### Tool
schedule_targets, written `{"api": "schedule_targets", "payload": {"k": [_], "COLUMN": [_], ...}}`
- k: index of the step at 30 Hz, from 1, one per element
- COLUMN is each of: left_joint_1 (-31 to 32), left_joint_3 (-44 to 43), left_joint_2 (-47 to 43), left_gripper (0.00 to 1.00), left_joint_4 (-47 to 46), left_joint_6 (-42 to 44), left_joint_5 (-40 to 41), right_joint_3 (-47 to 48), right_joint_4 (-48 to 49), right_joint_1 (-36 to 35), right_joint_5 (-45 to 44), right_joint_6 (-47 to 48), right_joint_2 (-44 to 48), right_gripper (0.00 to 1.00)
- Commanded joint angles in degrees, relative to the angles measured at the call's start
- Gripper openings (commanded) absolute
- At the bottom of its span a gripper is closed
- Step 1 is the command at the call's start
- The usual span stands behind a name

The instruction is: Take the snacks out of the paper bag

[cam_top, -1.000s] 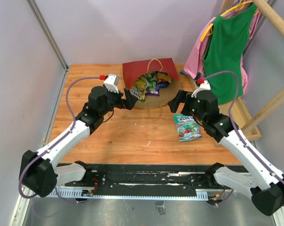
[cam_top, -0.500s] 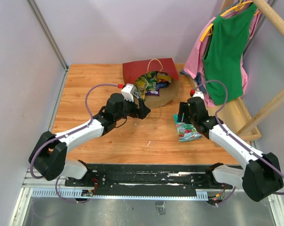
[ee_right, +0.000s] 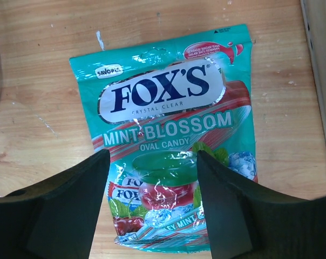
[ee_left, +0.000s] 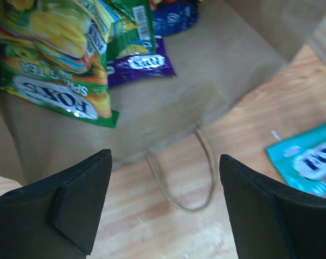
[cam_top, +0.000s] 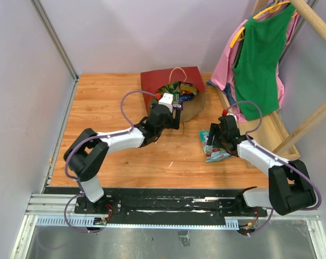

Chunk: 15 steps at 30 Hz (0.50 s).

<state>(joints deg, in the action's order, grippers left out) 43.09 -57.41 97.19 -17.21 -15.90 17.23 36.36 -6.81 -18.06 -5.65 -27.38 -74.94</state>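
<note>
The red paper bag lies on its side at the back of the table, its brown inside facing me. A green-yellow packet, a purple packet and a blue bag lie in its mouth. A beige loop handle lies on the wood. My left gripper is open and empty above that handle, just in front of the bag mouth. A teal-white mint packet lies flat on the table. My right gripper is open, with its jaws on either side of the packet's lower part.
A green garment and a pink one hang from a wooden rack at the right. The wooden table is walled at the left and back.
My left arm has swung right and forward, from left of the bag to in front of its mouth. My right gripper has moved down and settled over the teal packet.
</note>
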Motion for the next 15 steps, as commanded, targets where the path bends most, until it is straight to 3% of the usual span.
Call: {"api": "schedule_targets", "payload": {"k": [1, 8, 15], "left_joint_1": [2.50, 2.52, 2.16], "left_joint_3": [-5.04, -12.12, -21.02], "left_joint_2": [6.33, 14.10, 22.88], "left_gripper": [0.84, 0.79, 0.75], "left_joint_4": [-1.69, -3.60, -1.97], "left_joint_6": [9.13, 15.19, 20.40], "left_joint_5": [17.59, 24.68, 27.20], "right_joint_3": [-0.82, -2.17, -2.12], "right_joint_4": [0.46, -0.44, -1.66], "right_joint_1": [1.24, 1.16, 1.16], "right_joint_5": [2.16, 0.97, 2.38], "right_joint_6": [-2.01, -0.20, 0.93], "right_joint_2": [2.97, 13.04, 15.62], "right_gripper": [0.67, 0.68, 0.68]}}
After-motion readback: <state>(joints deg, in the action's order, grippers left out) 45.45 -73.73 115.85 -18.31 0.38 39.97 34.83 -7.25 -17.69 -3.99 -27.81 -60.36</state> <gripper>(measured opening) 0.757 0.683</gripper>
